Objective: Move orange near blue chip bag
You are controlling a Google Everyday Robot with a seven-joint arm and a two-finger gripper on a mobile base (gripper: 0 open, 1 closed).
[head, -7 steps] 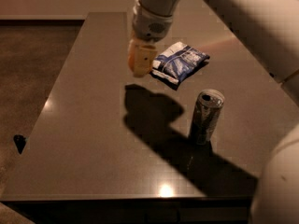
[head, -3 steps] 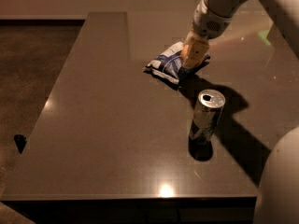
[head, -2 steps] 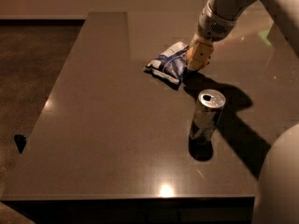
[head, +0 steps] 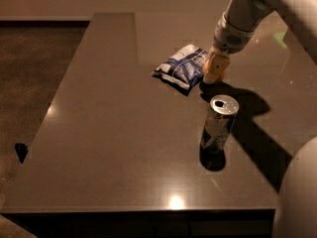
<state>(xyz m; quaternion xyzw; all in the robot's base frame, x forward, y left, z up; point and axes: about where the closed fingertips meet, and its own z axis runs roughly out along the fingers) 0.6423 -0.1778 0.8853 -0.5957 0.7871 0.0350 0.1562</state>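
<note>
The blue chip bag (head: 181, 67) lies flat on the dark table, dark blue with white markings. My gripper (head: 215, 69) hangs from the arm at the upper right, low over the table surface right beside the bag's right end. It is opening around the orange (head: 213, 76), which shows only as a small orange-tan round shape at the gripper's tip, mostly hidden. The orange sits almost against the bag's right edge, at or just above the tabletop.
A silver-and-blue drink can (head: 219, 124) stands upright in front of the gripper, toward the table's front. The table's left edge (head: 59, 90) drops to a dark floor. The arm's shadow falls to the right of the can.
The gripper has carried the orange from the left side of the bag over to its right side and has come down toward the table. The bag and the can have not moved.
</note>
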